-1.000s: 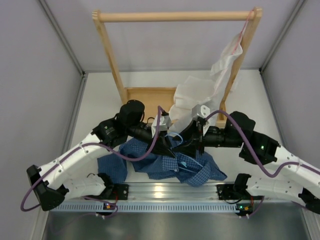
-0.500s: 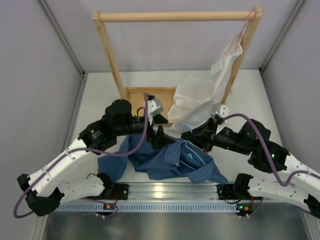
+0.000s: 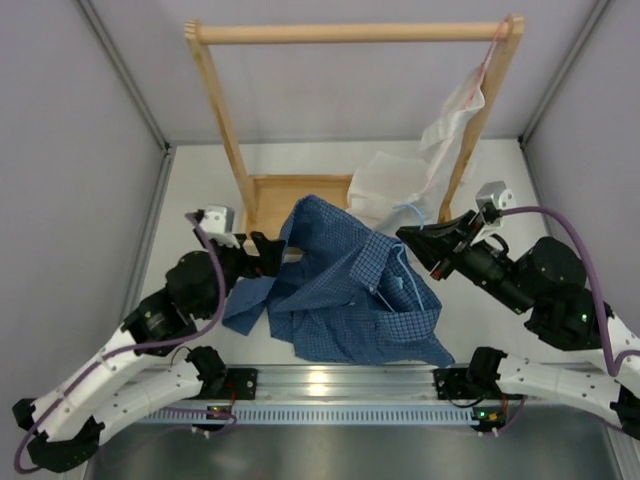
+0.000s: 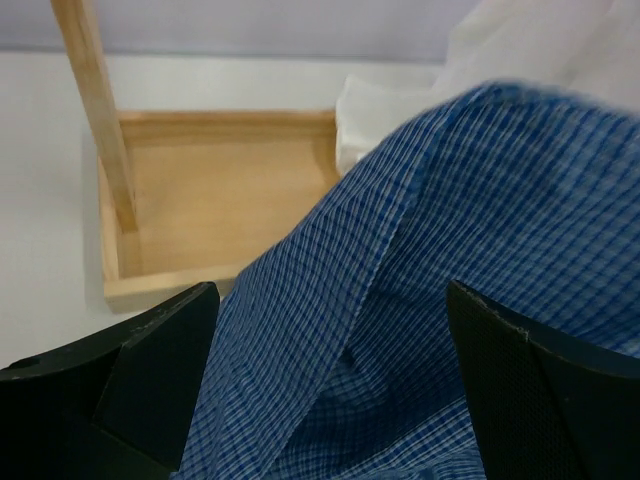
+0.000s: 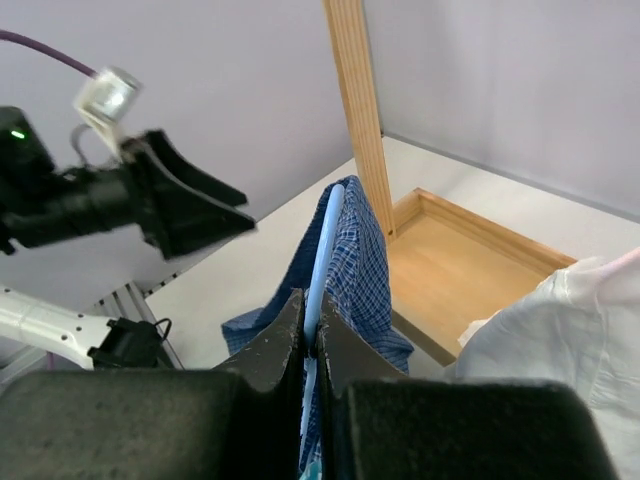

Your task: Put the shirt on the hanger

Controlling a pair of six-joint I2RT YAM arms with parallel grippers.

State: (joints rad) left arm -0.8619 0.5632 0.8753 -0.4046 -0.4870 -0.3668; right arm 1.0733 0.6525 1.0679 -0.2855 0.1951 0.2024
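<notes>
While the right jaws pinch shut on the thin light blue wire hanger point(image 5: 322, 250), holding it high so cloth can drape over it, the dark blue checked button-up shirt point(image 3: 340, 290) hangs tented from that wire, its tail pooled on the white tabletop point(image 3: 200, 200). The left jaws gape wide beside the shirt's edge, gripping nothing, probably free for a fresh grasp. Whether the wire sits inside the collar is hard to say.

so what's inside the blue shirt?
The light blue hanger: part of its wire shows, pinched by the right tool. The rest is hidden under the shirt.
</notes>
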